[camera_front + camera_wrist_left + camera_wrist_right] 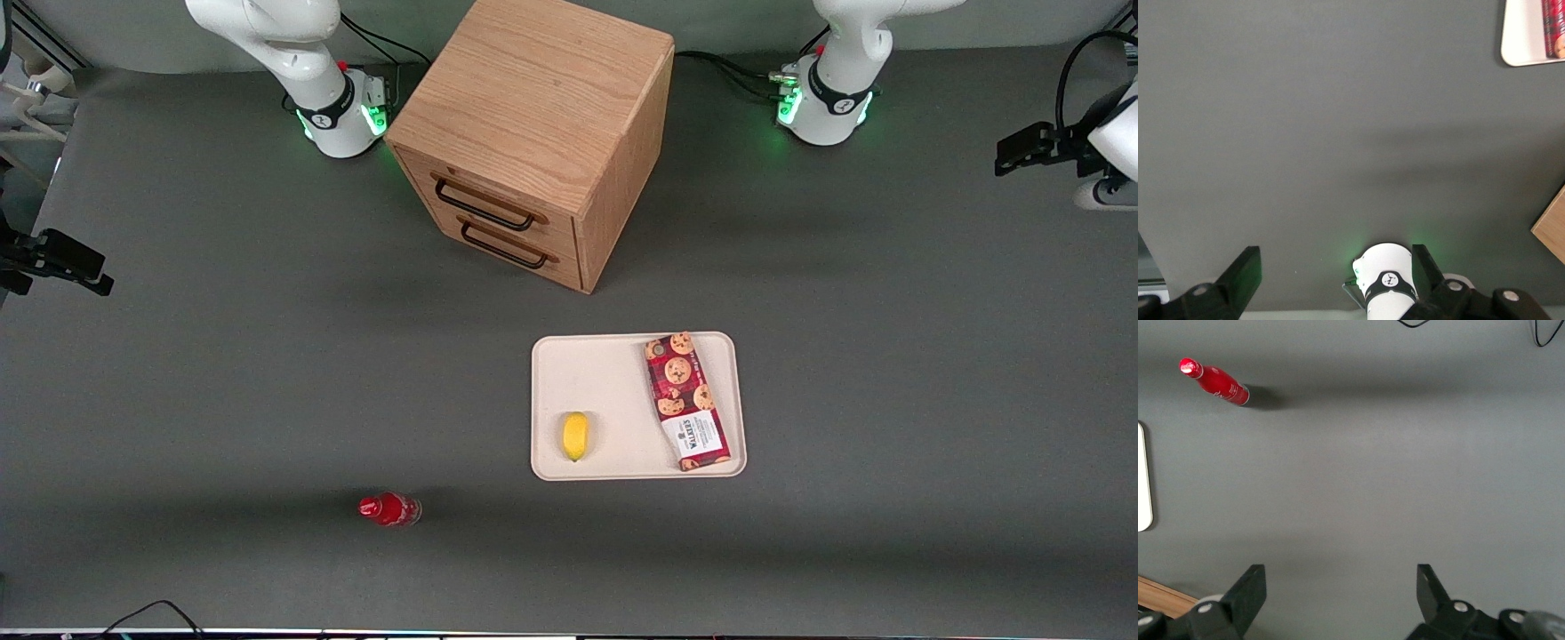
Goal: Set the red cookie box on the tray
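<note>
Clerk: On the tray (613,373), item one: red cookie box (685,400), lying flat, plaid face up, label end nearer the front camera, set slightly askew along the tray edge that faces the working arm's end of the table.

Checker: And relative to the gripper?

Clerk: Gripper (1337,273) raised high over bare table (889,356), near its own arm's base (1386,283). Fingers (1243,275) spread wide, nothing between them. Tray and box well apart from it; only one tray corner (1531,33) and a strip of the box (1553,27) show in the wrist view.

Checker: Item two?

Clerk: Lemon (575,436), on the same tray, apart from the box and farther from the gripper than the box is.

Checker: Off the tray?

Clerk: Small red bottle (389,509), lying on its side on the table, nearer the front camera than the tray and toward the parked arm's end, well apart from the gripper. Wooden drawer cabinet (533,133), two dark handles (484,206), both drawers closed, standing between the arm bases; one edge of it (1551,227) shows in the wrist view.

Checker: Contact between box and gripper?

Clerk: Apart.
</note>
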`<state>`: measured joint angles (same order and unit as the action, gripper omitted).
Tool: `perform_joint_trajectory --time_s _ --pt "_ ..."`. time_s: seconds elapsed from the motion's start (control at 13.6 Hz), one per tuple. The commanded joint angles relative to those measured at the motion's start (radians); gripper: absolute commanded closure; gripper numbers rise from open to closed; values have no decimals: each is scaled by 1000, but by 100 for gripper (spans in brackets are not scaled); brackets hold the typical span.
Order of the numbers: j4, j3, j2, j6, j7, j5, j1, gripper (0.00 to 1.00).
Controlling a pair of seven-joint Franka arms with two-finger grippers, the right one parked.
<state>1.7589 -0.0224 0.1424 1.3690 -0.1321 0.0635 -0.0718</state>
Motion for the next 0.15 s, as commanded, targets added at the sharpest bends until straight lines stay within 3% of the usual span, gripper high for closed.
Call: perform_joint_trajectory --time_s 0.0,0.07 --pt "-82 6 -47 -45 -4 -24 15 0" --pt "-82 5 -49 -45 -3 -25 15 0"
